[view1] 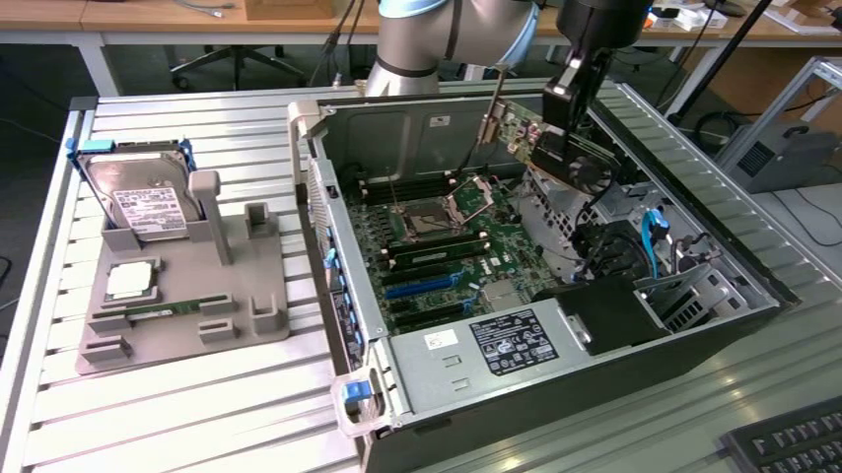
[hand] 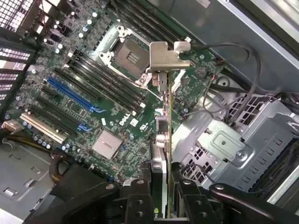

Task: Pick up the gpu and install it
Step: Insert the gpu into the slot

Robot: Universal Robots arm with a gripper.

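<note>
With my pincer [view1: 563,133] I am clamping the gpu [view1: 579,166]. One finger [hand: 139,203] is pressing on each flat face, so the jaws are standing narrow around the thin card. I am holding the gpu [hand: 167,123] tilted and edge-on over the open computer case [view1: 382,128], above the motherboard [view1: 441,246] and apart from it, toward the case's far wall. Its metal bracket [hand: 164,55] is pointing away from my wrist, and in the wrist view it is hanging beside the CPU socket [hand: 128,58].

Everything is resting on the slatted tabletop [view1: 172,424]. The computer case is lying on its side, open side up, toward the tabletop's edge on the exterior view's right. The motherboard is covering the case's floor, with its blue expansion slots [hand: 70,91] standing bare. A power supply [view1: 487,350] is sitting at the case's near corner. A grey holder [view1: 184,266] is lying near the tabletop's opposite edge. In it, a hard drive [view1: 148,207] is standing upright at the far end, a processor [view1: 128,282] is lying flat, and a RAM stick [view1: 152,311] is lying nearer the front.
</note>
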